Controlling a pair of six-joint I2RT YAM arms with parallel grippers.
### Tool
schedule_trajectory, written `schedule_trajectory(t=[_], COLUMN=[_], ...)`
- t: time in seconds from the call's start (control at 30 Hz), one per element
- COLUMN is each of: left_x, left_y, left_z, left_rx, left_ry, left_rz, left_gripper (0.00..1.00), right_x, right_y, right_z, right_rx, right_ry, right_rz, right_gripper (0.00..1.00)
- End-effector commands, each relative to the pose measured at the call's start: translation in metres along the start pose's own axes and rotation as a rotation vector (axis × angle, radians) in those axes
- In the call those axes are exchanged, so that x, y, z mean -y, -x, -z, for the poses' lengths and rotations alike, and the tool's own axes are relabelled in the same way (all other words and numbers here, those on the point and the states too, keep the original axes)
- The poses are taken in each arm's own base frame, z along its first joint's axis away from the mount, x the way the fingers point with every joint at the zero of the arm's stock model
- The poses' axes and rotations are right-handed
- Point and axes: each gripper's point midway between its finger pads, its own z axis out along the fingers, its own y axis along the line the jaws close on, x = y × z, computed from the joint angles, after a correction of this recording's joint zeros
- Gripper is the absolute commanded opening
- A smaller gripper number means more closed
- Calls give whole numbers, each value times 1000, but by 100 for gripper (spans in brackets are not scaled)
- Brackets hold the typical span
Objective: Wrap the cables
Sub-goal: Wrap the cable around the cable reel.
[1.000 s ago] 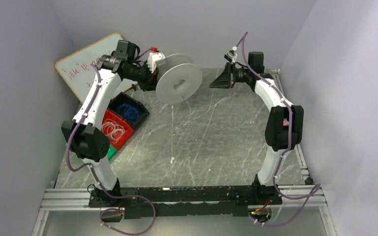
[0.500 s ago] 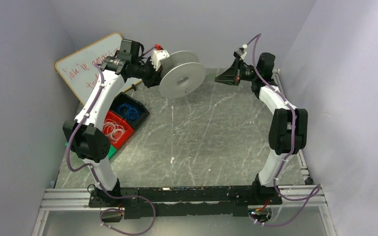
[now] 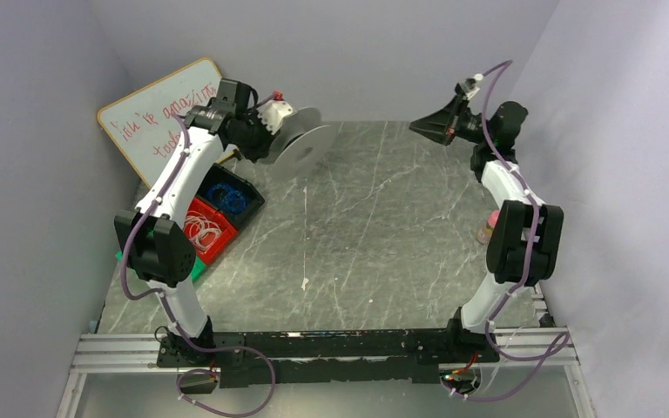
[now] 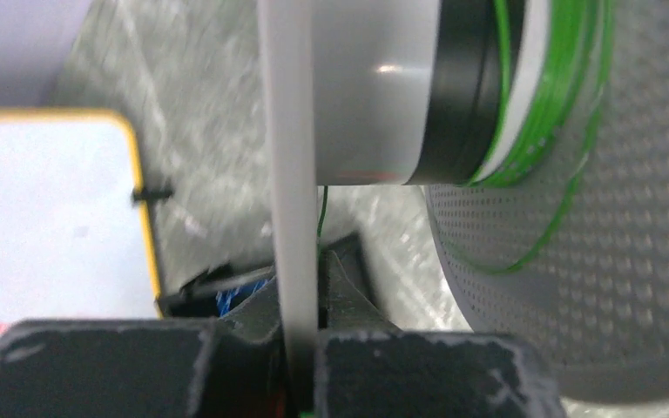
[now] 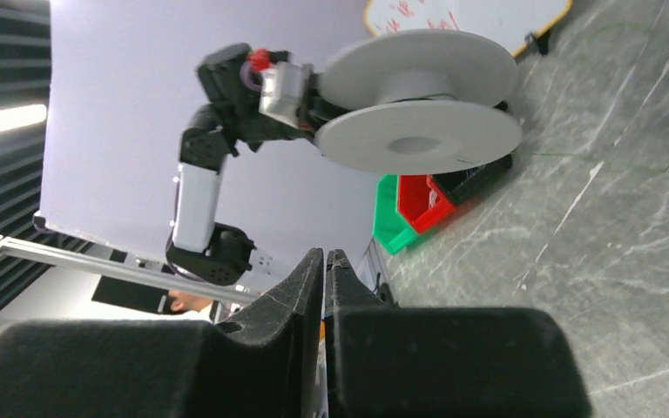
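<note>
My left gripper is raised at the back left, shut on the flange of a white spool. In the left wrist view the flange runs straight between the jaws of the left gripper. Thin green cable is wound on the hub against the far flange, with one loose loop. My right gripper hangs high at the back right, well apart from the spool. Its jaws stand almost together at the right gripper's tips, and nothing shows between them. A faint green strand trails over the table below the spool.
A whiteboard leans in the back left corner. Below it are a black bin with blue coils, a red bin with whitish coils and a green bin. A small pink object stands by the right arm.
The right arm has swung right and back, away from the spool. The left arm has drawn the spool left and turned it nearly edge-on to the top camera.
</note>
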Motion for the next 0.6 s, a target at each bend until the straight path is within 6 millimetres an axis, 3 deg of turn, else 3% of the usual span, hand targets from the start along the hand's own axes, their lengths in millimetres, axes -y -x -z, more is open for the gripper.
schedule_trajectory(t=[0.0, 0.17, 0.27, 0.47, 0.57], left_x=[-34, -25, -16, 5, 12], left_y=[-15, -2, 12, 61, 85], left_z=[19, 19, 22, 41, 52], left_rx=[-68, -23, 34, 221, 301], left_ry=[165, 123, 76, -40, -90], left_rz=[13, 21, 49, 130, 159], left_gripper=[2, 2, 2, 2, 2], right_x=[-42, -38, -25, -3, 8], right_y=[7, -11, -23, -49, -59], right_z=[10, -2, -16, -48, -53], right_rx=[54, -10, -33, -102, -145], right_ry=[56, 61, 31, -50, -31], right_rz=[115, 249, 373, 710, 750], right_gripper=[8, 9, 13, 28, 36])
